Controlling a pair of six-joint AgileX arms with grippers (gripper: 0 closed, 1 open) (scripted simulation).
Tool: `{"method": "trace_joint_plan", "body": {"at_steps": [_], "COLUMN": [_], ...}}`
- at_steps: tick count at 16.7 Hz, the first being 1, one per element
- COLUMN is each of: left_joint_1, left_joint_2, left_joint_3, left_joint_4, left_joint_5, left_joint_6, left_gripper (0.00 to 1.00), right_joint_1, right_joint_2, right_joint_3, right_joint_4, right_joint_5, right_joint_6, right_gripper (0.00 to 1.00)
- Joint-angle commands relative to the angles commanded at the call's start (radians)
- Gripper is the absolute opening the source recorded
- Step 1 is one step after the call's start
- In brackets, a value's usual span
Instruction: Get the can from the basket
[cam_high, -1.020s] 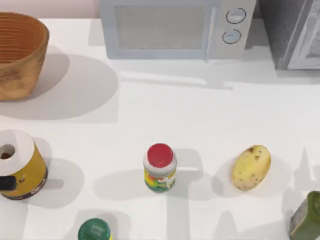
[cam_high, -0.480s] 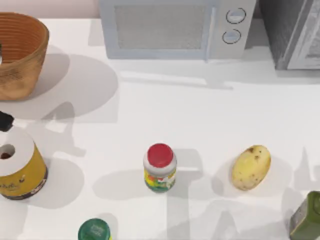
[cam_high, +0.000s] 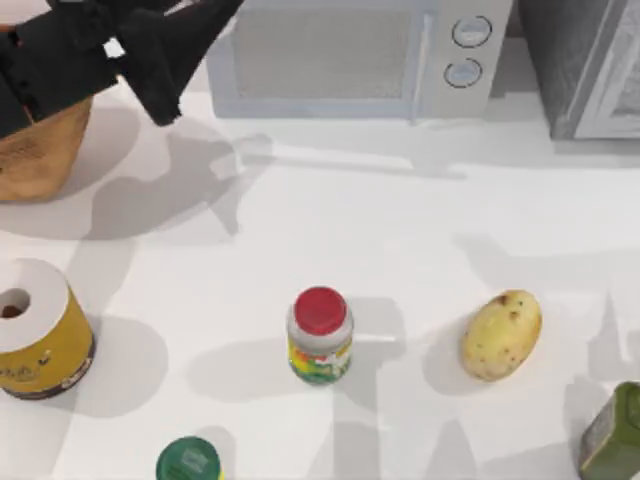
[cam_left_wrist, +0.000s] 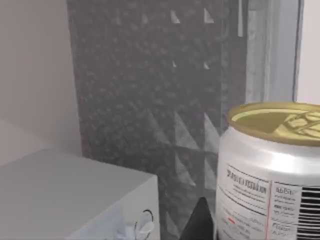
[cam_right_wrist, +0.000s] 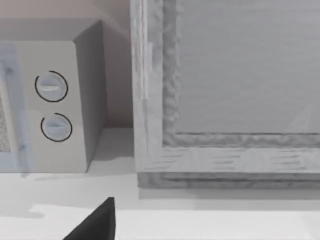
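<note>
The can (cam_left_wrist: 272, 170), silver-sided with a dull gold top and printed label, hangs in the air close before the left wrist camera, a black fingertip (cam_left_wrist: 201, 222) beside it. My left gripper (cam_high: 150, 60) is shut on the can and sits above the right rim of the brown wicker basket (cam_high: 40, 150) at the table's far left. In the top view the black arm hides the can and most of the basket's inside. A black fingertip (cam_right_wrist: 95, 225) of my right gripper shows in the right wrist view, facing the microwave and a grey cabinet.
A microwave (cam_high: 340, 60) stands at the back, a grey cabinet (cam_high: 590, 60) at the back right. Toward the front are a yellow canister (cam_high: 35, 330), a red-lidded jar (cam_high: 320, 335), a potato (cam_high: 502, 335), a green-lidded jar (cam_high: 188, 462) and a green bottle (cam_high: 615, 430).
My left arm has come into the top view from the left edge and now spreads over the basket and the microwave's left corner. The jars and potato have not moved.
</note>
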Motion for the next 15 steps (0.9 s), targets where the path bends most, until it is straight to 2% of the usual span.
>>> {"method": "trace_joint_plan", "body": {"at_steps": [4, 8, 12, 15], "left_joint_1": [-0.075, -0.110, -0.082, -0.052], "left_joint_2": [0.449, 0.797, 0.999, 1.043], "left_joint_3": [0.195, 0.330, 0.387, 0.387], "left_joint_4": [0.186, 0.333, 0.433, 0.461], "left_joint_5": [0.212, 0.377, 0.486, 0.517], "left_joint_6": [0.022, 0.061, 0.097, 0.109], "left_gripper": [0.00, 0.00, 0.00, 0.00], "right_joint_1": [0.000, 0.000, 0.000, 0.000], "right_joint_2": [0.000, 0.000, 0.000, 0.000], "right_joint_3": [0.000, 0.000, 0.000, 0.000], "right_joint_4": [0.000, 0.000, 0.000, 0.000], "right_joint_5": [0.000, 0.000, 0.000, 0.000], "right_joint_6": [0.000, 0.000, 0.000, 0.000], "right_gripper": [1.00, 1.00, 1.00, 1.00]}}
